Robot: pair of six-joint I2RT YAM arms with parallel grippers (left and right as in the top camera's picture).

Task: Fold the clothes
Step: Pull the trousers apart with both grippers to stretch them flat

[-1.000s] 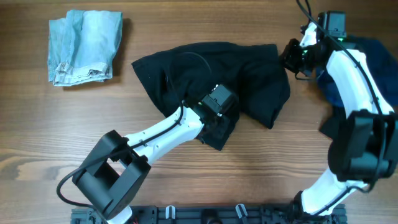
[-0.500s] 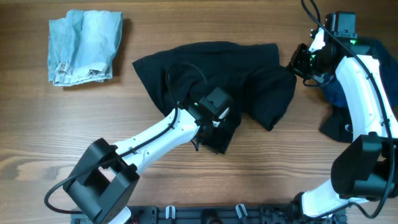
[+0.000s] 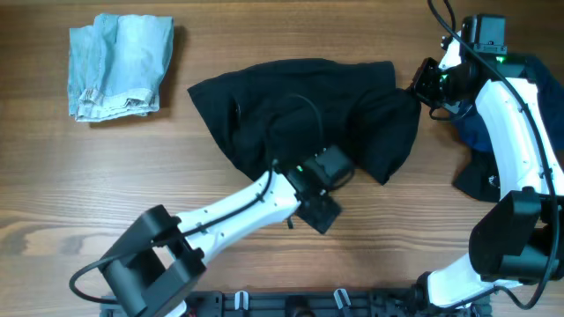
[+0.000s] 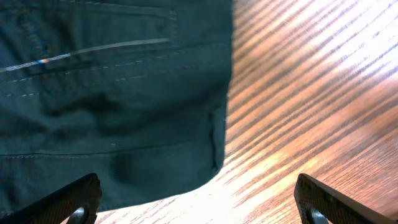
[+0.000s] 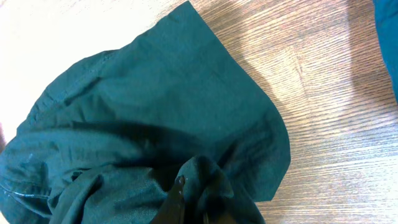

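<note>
- The left gripper (image 4: 199, 202) has moved toward the near edge of the table (image 3: 423, 238). It went from over the lower flap of the black garment (image 3: 291, 106) to the flap's outer corner, and its fingers are spread wide.
- The right gripper (image 3: 423, 85), pinching the garment's right edge, has shifted right, and that edge has come with it.
- The right arm's elbow now sits lower in the overhead view.

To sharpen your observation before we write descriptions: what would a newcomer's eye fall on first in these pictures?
A crumpled black garment sprawls across the middle. The right gripper pinches its far right corner, and the left gripper is open over its near hem. A folded pale blue piece lies at the far left.
</note>
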